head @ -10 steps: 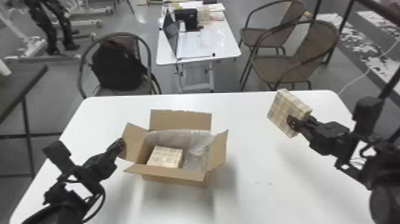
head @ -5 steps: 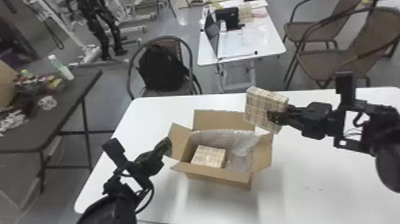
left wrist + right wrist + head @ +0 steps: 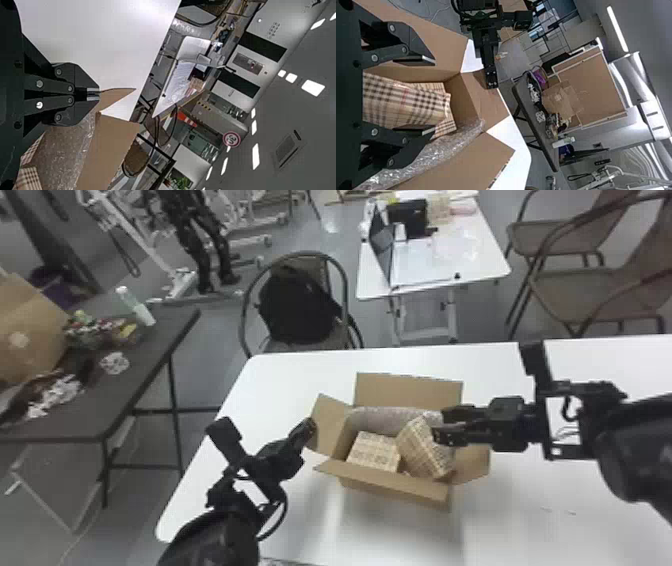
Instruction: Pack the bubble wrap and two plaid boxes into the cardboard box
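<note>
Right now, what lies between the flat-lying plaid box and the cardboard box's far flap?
Bubble wrap lies between the flat-lying plaid box and the far flap, as the head view shows.

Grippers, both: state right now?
Left gripper: closed at a cardboard flap; whether it pinches it cannot be told.
Right gripper: open, a tilted plaid box between its fingers, with a gap beside one.

The robot's right arm point(image 3: 635, 440) comes in from the right edge of the head view, its gripper point(image 3: 439, 424) right of centre, 2 fingers apart. The left arm point(image 3: 215, 535) rises from the bottom edge, its gripper point(image 3: 310, 425) near centre, 2 fingers together.
</note>
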### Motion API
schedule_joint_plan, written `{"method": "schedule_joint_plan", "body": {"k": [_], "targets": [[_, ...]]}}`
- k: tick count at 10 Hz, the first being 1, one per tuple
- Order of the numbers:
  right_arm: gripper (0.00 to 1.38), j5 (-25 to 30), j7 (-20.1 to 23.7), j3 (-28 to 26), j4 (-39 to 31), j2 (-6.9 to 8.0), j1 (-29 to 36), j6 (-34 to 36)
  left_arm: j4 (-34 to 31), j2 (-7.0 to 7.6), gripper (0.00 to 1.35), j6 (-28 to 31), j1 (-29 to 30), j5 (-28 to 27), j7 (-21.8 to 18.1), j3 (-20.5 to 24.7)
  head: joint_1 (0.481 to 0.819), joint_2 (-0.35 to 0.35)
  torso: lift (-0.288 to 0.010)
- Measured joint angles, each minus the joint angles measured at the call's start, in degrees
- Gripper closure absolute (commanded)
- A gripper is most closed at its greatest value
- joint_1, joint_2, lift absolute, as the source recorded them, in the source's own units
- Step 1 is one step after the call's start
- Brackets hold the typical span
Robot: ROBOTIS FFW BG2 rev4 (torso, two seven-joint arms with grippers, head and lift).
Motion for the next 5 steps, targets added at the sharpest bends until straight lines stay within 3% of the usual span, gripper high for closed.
{"method": "schedule_joint_plan", "body": {"k": [2,4,5], "targets": [[0.2,-2.7,1.6,-3.1,0.0,-0.21,0.8,-1.0,0.1,0.01,1.22,-0.3,0.2,0.3,0.0,0.1,0.695,0.35,-0.048],[0.27,-2.3,0.0,-11.1,-9.4,-1.11,5.0,-1.1,0.0,0.01,1.22,-0.4,0.4,0.6,0.0,0.2,0.695,0.35,-0.048],[0.27,0.0,-8.6,-16.8,-18.3,-1.66,10.4,-2.0,0.0,0.05,1.22,-0.4,0.2,0.5,0.0,-0.1,0.695,0.326,-0.048]]}}
